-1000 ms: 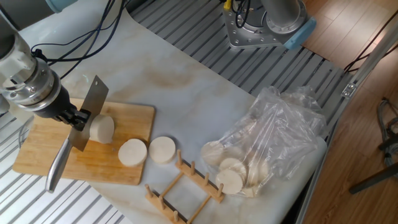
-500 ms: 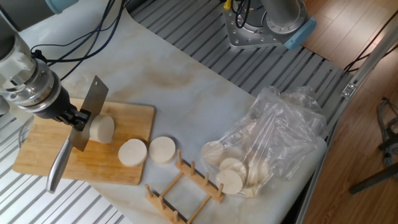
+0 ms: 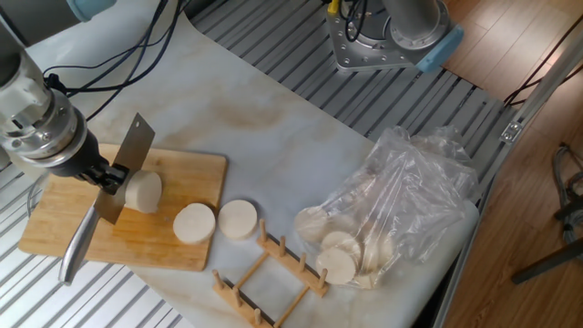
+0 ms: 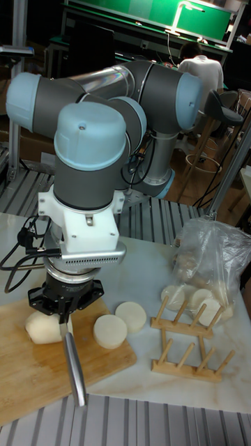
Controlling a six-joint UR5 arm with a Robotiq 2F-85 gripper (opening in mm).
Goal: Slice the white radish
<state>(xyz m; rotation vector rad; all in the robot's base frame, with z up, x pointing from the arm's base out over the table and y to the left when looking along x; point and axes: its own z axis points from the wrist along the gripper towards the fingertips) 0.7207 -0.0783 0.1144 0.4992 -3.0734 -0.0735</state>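
One white radish [image 3: 143, 191] stub lies just beside the pincer [image 3: 107, 175]; pincer clamps a cleaver [image 3: 123, 178].

One radish [image 3: 143, 190], two cut slices [image 3: 194, 222], one knife [image 3: 107, 199], one board [image 3: 187, 173], one rack [image 3: 270, 275], one bag [image 3: 414, 196].

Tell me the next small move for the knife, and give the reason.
Probably move the knife sideways, taking the white radish along. The gripper holds the blade upright against the remaining stub on the cutting board, and two cut discs already lie nearby, and the stub is already moving with the blade.
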